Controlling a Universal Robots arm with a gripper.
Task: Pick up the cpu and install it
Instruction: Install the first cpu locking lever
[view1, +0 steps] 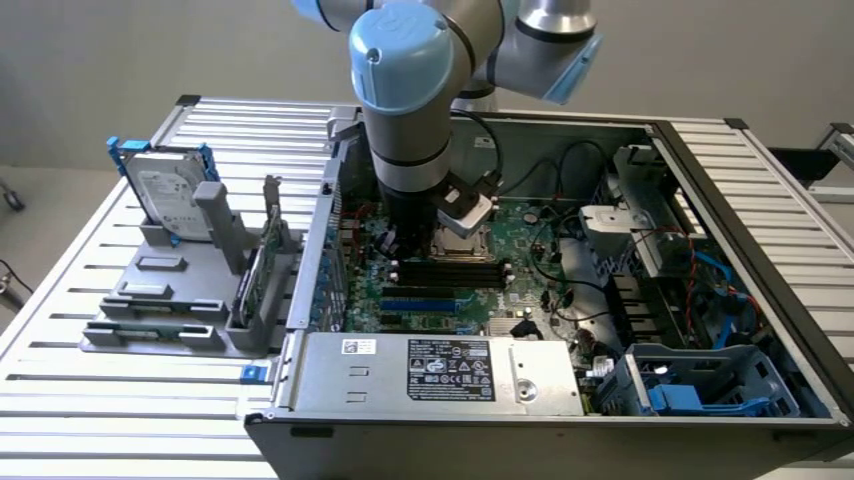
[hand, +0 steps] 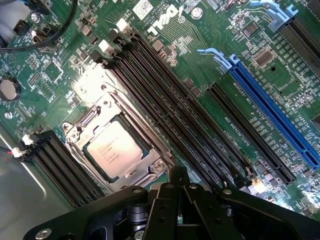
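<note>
An open desktop computer case (view1: 694, 200) lies on its side on a slatted metal table (view1: 80, 300), its green motherboard (view1: 534, 260) facing up. A robot arm (view1: 407, 110) with pale blue joint caps reaches straight down into the case from above, and its wrist end hangs low over the middle of the board.

In the wrist view the gripper (hand: 178, 200) shows as dark linkages with the fingers (hand: 178, 181) drawn together and nothing between them. Just beside the fingertips lies the cpu (hand: 114, 148) — a small square chip with a silver-grey metal top and faint printed text. It sits flat inside the metal frame of the processor socket (hand: 107, 112), level with the frame, and the gripper is not touching it.

Next to the socket run four long black memory slots (hand: 175, 115), parallel to one another. Further along the board is a long blue expansion slot (hand: 272, 115) with a black slot beside it.

In the exterior view, a grey holder rack (view1: 174, 290) stands on the table toward the exterior view's left of the case. A hard drive (view1: 171, 195) in a blue bracket stands upright in it, and a green circuit card (view1: 267, 265) stands on edge nearby. A silver power supply (view1: 441, 370) with a label fills the near edge of the case — cables and a blue plastic drive cage (view1: 694, 390) lie toward the exterior view's right.
</note>
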